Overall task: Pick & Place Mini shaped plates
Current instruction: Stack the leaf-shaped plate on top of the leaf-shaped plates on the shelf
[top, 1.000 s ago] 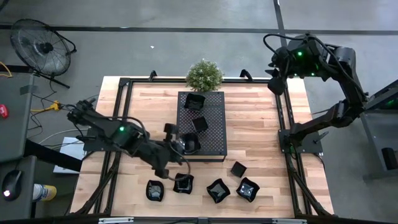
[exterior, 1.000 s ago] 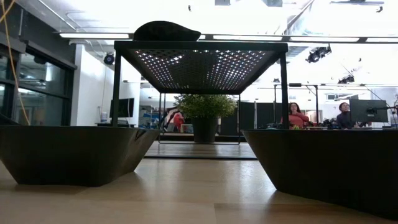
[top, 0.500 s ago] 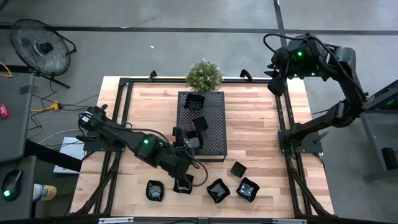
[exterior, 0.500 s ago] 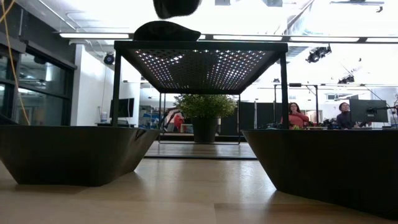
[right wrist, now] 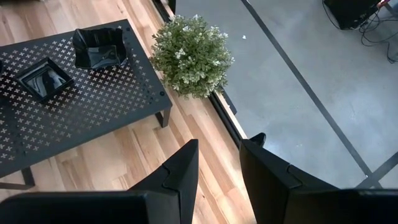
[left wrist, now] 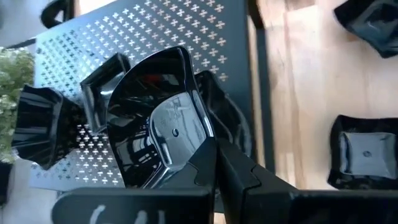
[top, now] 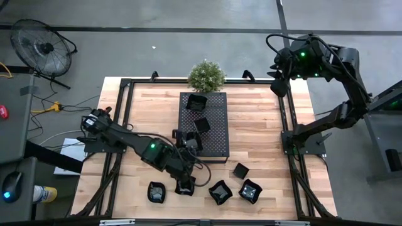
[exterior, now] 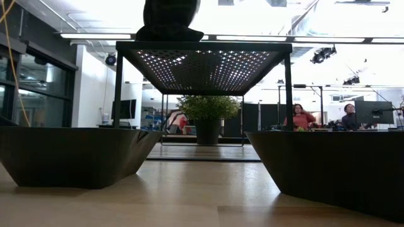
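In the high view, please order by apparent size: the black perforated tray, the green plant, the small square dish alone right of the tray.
1. Black perforated metal tray.
2. Round green potted plant.
3. Small glossy black square dish.

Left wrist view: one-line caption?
Left gripper shut on a glossy black mini plate above the perforated tray.

Glossy black mini shaped plates (top: 220, 192): apparently three on the tray, others on wood.
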`<state>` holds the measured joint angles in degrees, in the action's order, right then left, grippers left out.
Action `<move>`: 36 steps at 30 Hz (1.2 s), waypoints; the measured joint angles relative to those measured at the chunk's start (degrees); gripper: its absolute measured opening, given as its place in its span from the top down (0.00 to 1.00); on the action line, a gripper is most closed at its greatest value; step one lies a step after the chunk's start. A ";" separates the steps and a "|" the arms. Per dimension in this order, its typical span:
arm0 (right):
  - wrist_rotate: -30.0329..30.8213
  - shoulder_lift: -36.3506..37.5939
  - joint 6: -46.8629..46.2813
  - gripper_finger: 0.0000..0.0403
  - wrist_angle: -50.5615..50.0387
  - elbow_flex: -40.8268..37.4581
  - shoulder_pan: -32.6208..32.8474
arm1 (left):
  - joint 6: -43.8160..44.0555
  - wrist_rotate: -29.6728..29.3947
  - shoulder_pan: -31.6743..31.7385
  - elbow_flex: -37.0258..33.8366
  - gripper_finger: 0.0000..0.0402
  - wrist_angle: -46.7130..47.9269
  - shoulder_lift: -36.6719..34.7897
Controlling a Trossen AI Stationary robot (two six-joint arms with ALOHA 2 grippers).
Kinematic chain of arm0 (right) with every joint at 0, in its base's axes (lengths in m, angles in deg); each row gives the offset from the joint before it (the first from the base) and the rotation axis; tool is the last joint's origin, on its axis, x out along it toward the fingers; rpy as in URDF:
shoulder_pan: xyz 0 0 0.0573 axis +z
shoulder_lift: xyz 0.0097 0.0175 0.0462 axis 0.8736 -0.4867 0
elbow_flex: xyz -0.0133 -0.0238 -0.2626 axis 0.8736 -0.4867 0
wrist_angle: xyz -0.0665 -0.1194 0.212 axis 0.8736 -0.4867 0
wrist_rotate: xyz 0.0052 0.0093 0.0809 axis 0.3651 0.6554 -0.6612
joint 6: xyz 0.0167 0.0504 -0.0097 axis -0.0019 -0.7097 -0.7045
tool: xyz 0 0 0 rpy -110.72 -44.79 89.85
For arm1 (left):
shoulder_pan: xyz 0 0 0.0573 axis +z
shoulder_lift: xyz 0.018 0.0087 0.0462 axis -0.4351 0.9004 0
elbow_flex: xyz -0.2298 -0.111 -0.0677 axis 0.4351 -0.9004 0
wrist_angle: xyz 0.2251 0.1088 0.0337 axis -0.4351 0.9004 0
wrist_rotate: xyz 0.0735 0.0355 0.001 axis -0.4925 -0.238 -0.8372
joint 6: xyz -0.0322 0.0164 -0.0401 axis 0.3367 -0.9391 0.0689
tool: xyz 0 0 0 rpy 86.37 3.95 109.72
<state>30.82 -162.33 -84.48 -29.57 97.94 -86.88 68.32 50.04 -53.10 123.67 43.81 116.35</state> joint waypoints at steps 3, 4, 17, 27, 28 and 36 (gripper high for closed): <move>0.02 0.00 0.00 0.72 0.02 0.00 0.00 | 0.37 1.22 0.00 0.00 1.00 0.01 0.00; 0.00 0.00 -0.04 0.72 0.00 0.00 0.00 | 0.69 1.60 0.00 -0.05 1.00 0.04 0.00; -0.67 0.00 -0.39 0.72 0.00 0.00 0.00 | 3.42 4.90 2.26 -0.77 1.00 1.30 1.92; -0.66 0.00 -0.64 0.72 0.00 -0.02 0.00 | 1.60 5.19 2.21 -0.74 0.98 1.06 2.05; -0.66 0.00 -0.66 0.72 0.00 -0.02 0.00 | 1.18 5.16 2.21 -0.74 0.97 1.07 2.05; -0.86 0.00 -1.31 0.72 0.00 -0.02 0.02 | -2.56 5.13 2.19 -0.74 0.90 1.03 2.05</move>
<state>29.97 -162.33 -85.79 -29.57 97.92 -86.86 65.75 55.18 -50.91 122.93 44.83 118.41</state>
